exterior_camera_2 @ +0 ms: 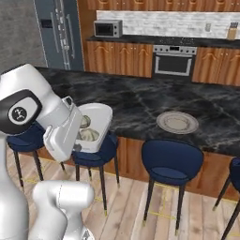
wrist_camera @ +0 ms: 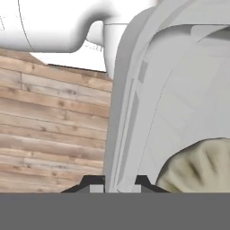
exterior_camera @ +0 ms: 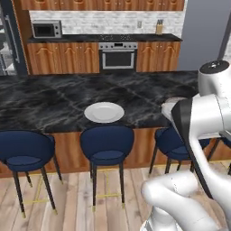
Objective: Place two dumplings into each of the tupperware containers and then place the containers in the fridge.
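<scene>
A pale tupperware container [exterior_camera_2: 99, 115] hangs in the air by the front edge of the dark counter [exterior_camera_2: 140, 101]; my gripper [exterior_camera_2: 77, 146] is shut on its near wall. Two dumplings [exterior_camera_2: 87, 135] lie inside it, one behind the other. In the hand view the container's wall [wrist_camera: 130, 117] stands pinched between my gripper's [wrist_camera: 119, 183] dark tips, and one crimped dumpling [wrist_camera: 202, 167] lies at the lower right. From the left base view the arm hides most of the container [exterior_camera: 168, 106]. The slate-grey fridge [exterior_camera_2: 58, 33] stands at the back left, its door closed.
A round grey plate [exterior_camera_2: 177, 122] lies on the counter near its front edge, also the plate [exterior_camera: 104, 112]. Blue stools [exterior_camera_2: 171, 164] line the counter's front, one right under the held container. Oven [exterior_camera_2: 174, 61] and microwave [exterior_camera_2: 108, 29] sit on the far wall.
</scene>
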Tool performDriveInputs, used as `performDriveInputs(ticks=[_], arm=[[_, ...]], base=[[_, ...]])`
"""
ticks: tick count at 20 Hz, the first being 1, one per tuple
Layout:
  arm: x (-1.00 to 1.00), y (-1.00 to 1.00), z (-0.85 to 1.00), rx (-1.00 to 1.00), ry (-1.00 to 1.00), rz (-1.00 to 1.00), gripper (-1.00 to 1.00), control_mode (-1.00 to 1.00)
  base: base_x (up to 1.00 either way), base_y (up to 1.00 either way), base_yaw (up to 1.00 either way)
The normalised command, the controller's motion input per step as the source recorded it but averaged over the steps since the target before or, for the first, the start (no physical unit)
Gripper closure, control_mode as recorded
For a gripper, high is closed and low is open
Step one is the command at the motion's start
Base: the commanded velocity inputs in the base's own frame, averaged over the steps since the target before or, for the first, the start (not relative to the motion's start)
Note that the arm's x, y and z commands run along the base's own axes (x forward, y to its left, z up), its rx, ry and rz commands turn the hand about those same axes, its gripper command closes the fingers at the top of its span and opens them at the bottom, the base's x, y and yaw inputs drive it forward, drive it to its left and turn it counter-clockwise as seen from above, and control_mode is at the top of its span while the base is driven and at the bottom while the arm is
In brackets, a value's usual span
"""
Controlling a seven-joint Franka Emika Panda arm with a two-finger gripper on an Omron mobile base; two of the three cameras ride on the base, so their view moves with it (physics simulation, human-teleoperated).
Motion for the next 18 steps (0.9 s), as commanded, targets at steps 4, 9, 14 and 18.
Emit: performDriveInputs(ticks=[4,9,14,18], arm=[[0.0,0.0,0.0,0.0,0.0,0.0,1.0,1.0],[0.0,0.0,0.0,0.0,0.0,0.0,1.0,1.0],[0.0,0.0,0.0,0.0,0.0,0.0,1.0,1.0],[0.0,0.0,0.0,0.0,0.0,0.0,1.0,1.0]], base=[[0.76,1.0,0.0],[0.67,1.0,-0.02],[-0.17,1.0,-0.18],[-0.06,1.0,-0.19]])
